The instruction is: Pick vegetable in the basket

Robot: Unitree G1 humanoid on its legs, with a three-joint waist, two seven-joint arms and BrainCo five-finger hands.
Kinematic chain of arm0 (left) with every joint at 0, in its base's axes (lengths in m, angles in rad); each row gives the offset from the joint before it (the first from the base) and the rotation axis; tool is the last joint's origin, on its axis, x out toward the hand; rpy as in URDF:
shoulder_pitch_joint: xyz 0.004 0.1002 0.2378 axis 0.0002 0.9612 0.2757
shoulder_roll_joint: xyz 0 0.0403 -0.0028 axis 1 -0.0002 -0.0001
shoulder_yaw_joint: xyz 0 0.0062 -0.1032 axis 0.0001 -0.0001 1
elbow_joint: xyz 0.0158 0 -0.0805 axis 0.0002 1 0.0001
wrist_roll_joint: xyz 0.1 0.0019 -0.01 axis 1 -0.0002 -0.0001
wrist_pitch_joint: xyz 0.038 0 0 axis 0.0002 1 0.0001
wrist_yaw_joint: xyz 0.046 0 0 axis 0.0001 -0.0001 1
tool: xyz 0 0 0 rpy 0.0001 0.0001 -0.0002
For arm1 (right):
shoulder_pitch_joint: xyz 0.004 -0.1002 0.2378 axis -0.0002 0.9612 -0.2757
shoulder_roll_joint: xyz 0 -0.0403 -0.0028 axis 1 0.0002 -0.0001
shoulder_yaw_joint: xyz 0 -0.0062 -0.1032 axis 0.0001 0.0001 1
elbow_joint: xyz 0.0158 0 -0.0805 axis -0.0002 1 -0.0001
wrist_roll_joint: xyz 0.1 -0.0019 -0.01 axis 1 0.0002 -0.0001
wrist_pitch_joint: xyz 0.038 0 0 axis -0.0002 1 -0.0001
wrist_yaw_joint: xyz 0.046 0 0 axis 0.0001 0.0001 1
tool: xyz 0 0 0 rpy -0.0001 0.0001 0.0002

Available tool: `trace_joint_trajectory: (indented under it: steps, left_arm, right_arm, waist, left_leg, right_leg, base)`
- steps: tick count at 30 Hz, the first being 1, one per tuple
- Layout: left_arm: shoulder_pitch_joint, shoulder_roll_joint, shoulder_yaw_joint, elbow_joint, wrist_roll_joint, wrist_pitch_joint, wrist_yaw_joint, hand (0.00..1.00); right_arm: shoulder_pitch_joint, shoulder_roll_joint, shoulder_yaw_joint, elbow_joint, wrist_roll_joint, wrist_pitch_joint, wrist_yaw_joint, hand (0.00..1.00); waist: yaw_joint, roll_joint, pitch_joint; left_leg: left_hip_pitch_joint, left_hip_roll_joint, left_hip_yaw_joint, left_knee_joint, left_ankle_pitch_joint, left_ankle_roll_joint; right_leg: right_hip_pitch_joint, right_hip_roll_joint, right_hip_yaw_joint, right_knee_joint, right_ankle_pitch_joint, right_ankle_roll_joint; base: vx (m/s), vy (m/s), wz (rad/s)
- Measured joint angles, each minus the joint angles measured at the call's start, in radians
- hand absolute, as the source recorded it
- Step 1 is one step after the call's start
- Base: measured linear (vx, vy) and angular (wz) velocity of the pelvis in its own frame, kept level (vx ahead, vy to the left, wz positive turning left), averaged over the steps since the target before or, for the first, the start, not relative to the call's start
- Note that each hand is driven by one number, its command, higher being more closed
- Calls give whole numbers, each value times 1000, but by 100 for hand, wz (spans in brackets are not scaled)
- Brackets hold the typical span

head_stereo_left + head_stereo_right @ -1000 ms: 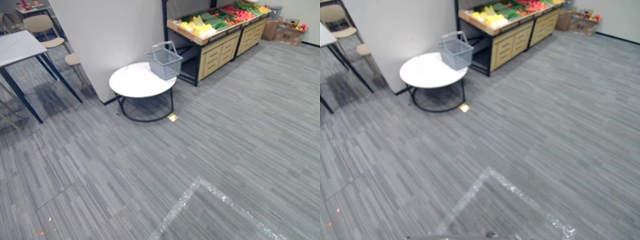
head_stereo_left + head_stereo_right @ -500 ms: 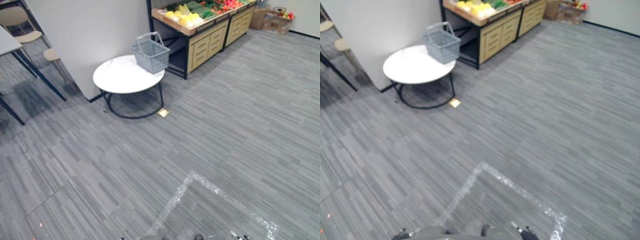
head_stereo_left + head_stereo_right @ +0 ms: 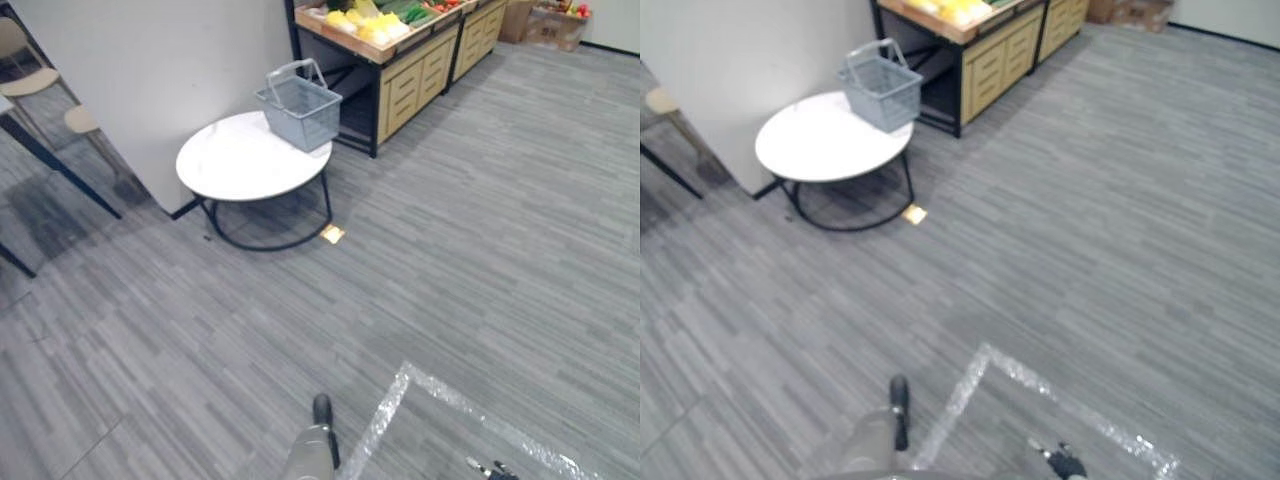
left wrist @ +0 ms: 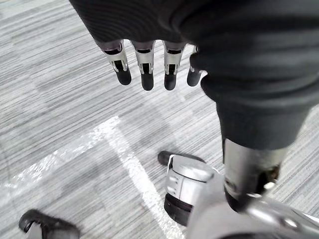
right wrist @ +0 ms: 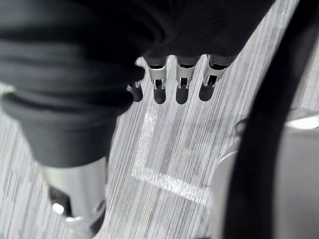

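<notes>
A grey plastic basket (image 3: 298, 103) with its handle up stands on the far edge of a round white table (image 3: 235, 165), and it looks empty. Behind it a wooden stand (image 3: 410, 65) carries yellow vegetables (image 3: 365, 22) and green ones (image 3: 405, 8). My left hand (image 4: 146, 72) hangs over the grey carpet with relaxed fingers and nothing in it. My right hand (image 5: 181, 82) hangs the same way, also holding nothing. Both hands are far from the basket and the stand.
A white partition wall (image 3: 150, 70) rises just left of the round table. Chairs and a dark-legged table (image 3: 40, 110) stand beyond it at the left. A small tan tag (image 3: 332, 234) lies by the table's foot. Shiny tape (image 3: 400, 395) marks the carpet close by. Boxes (image 3: 550, 20) sit far right.
The camera has moved and tipped down, so the whole picture has shifted and the table and basket look a little nearer. The things themselves have not moved.
</notes>
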Motion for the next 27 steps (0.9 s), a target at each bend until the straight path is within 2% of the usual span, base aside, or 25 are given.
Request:
trace_joint_trajectory:
  steps: [1, 2, 3, 4, 5, 6, 7, 8, 10, 11, 12, 13, 14, 15, 16, 18, 19, 20, 23, 25, 26, 27]
  left_arm:
    - [-10, 6, -1, 4, 9, 1, 1, 0]
    - [-23, 17, -4, 4, 21, 1, 0, 0]
    - [-36, 27, -18, 3, 33, 3, -1, 0]
    - [-43, 36, -38, 1, 50, 8, -1, 0]
    - [-54, 41, -52, 1, 53, 16, 0, 0]
    - [-66, 46, -85, -2, 56, 21, 6, 0]
    - [-91, 51, -120, -20, 58, 20, 21, 0]
    - [-99, 52, -122, -24, 58, 19, 23, 0]
    - [-182, 49, -130, -32, 52, 18, 43, 0]
    - [-196, 46, -132, -39, 44, 14, 49, 0]
    - [-235, 30, -134, -70, 35, 10, 60, 0]
    - [-258, 12, -140, -97, 31, -2, 71, 0]
    - [-268, 1, -141, -114, 25, -8, 73, 0]
    - [-282, -15, -142, -143, 13, -14, 75, 0]
    - [-296, -33, -144, -161, 7, -29, 82, 0]
    - [-311, -47, -143, -188, 8, -34, 89, 0]
    - [-314, -53, -142, -190, 9, -35, 91, 0]
    - [-313, -72, -139, -185, 10, -35, 92, 0]
    - [-302, -112, -141, -155, 21, -37, 90, 0]
    - [-294, -123, -136, -111, 27, -40, 90, 0]
    - [-277, -125, -115, -80, 25, -41, 90, 0]
    - [-260, -123, -82, -63, 15, -42, 89, 0]
  right_arm:
    - [0, 10, -7, -6, 2, -4, 6, 0]
    - [-1, 9, -13, -10, -1, -13, 11, 0]
    - [-1, 7, -14, -4, -2, -17, 15, 0]
    - [1, 8, -27, -3, -3, -19, 15, 0]
    - [4, 8, -32, -3, -6, -20, 14, 0]
    - [17, 4, -41, -7, -10, -20, 11, 0]
    - [41, 5, -45, -10, -10, -20, 3, 0]
    - [44, 7, -47, -11, -10, -20, 2, 0]
    - [47, 19, -92, -15, -3, -23, -12, 0]
    - [46, 21, -99, -16, 14, -23, -16, 0]
    - [39, 27, -111, -16, 34, -22, -27, 0]
    - [32, 32, -119, -23, 38, -21, -29, 0]
    - [34, 33, -119, -38, 37, -21, -30, 0]
    - [37, 33, -119, -60, 37, -22, -32, 0]
    - [40, 32, -118, -70, 37, -22, -34, 0]
    - [50, 45, -114, -89, 36, -21, -53, 0]
    - [52, 48, -113, -90, 35, -20, -53, 0]
    - [43, 40, -115, -91, 32, -20, -54, 0]
    - [31, 42, -137, -92, 28, -21, -56, 0]
    - [29, 42, -160, -85, 28, -21, -56, 0]
    - [26, 41, -161, -82, 27, -22, -57, 0]
    - [24, 37, -160, -80, 27, -21, -59, 0]
  waist:
    - [-17, -4, -5]
    - [-23, -11, -3]
    - [-26, -22, 6]
    - [-32, -24, 12]
    - [-36, -18, 22]
    - [-48, -6, 29]
    - [-62, 0, 31]
    - [-61, 5, 30]
    - [-67, 10, 33]
    - [-70, 11, 35]
    - [-75, 16, 45]
    - [-89, 30, 57]
    - [-92, 36, 65]
    - [-93, 47, 78]
    - [-91, 54, 83]
    - [-92, 41, 84]
    - [-91, 38, 83]
    - [-86, 52, 87]
    - [-93, 64, 89]
    - [-90, 75, 88]
    - [-90, 77, 88]
    - [-93, 78, 87]
  left_leg:
    - [7, -24, -2, -1, -13, 12]
    - [32, -55, 1, 0, -33, 32]
    - [91, -84, 19, -8, -75, 48]
    - [168, -109, 23, -25, -109, 64]
    - [213, -119, 21, -38, -126, 68]
    - [298, -128, 4, -57, -158, 77]
    - [392, -133, -11, -98, -180, 80]
    - [408, -133, -11, -107, -184, 78]
    - [494, -135, -32, -149, -199, 88]
    - [512, -135, -36, -160, -199, 88]
    - [556, -129, -43, -190, -202, 86]
    - [585, -111, -57, -204, -214, 81]
    - [600, -102, -61, -209, -223, 76]
    - [623, -85, -61, -216, -239, 64]
    - [643, -62, -61, -215, -261, 44]
    - [682, -33, -64, -213, -313, 8]
    - [699, -20, -63, -213, -330, -4]
    - [714, 8, -57, -207, -338, -12]
    - [713, 43, -76, -125, -268, -21]
    - [708, 74, -111, -49, -221, -35]
    - [682, 90, -139, 42, -185, -66]
    - [619, 100, -181, 180, -135, -116]
  right_leg:
    - [-36, -13, 8, 88, 30, 5]
    - [-85, -35, 28, 210, 92, 10]
    - [-134, -56, 49, 377, 207, 5]
    - [-193, -74, 46, 563, 348, 18]
    - [-220, -78, 33, 665, 357, 16]
    - [-255, -77, -21, 805, 337, -5]
    - [-293, -76, -124, 868, 285, -14]
    - [-302, -77, -143, 868, 270, -12]
    - [-373, -73, -283, 745, 166, -5]
    - [-386, -70, -311, 687, 152, -5]
    - [-404, -57, -353, 562, 145, -10]
    - [-411, -34, -381, 420, 148, -6]
    - [-416, -24, -388, 361, 151, -4]
    - [-426, -5, -386, 267, 167, 2]
    - [-430, 20, -375, 125, 214, 4]
    - [-431, 31, -329, -78, 331, 4]
    - [-426, 36, -336, -76, 402, 3]
    - [-430, 62, -342, -26, 413, -47]
    - [-435, 70, -362, 122, 261, -72]
    - [-386, 99, -376, 124, 208, -82]
    - [-349, 113, -388, 116, 184, -90]
    - [-319, 121, -398, 113, 160, -99]
  base:
    - [642, 327, 19]
    - [618, 337, 31]
    - [589, 326, 12]
    - [540, 270, -2]
    - [508, 235, 3]
    - [596, 254, 19]
    - [478, 179, 21]
    - [469, 124, 20]
    - [477, 40, 22]
    - [506, -17, 29]
    - [499, -63, 31]
    - [492, -88, 31]
    - [458, -131, 23]
    - [448, -162, 9]
    - [548, -238, 11]
    - [564, -294, 14]
    - [544, -327, -10]
    - [414, -277, -14]
    - [520, -366, 2]
    - [460, -288, 12]
    - [411, -235, 8]
    - [556, -286, 21]
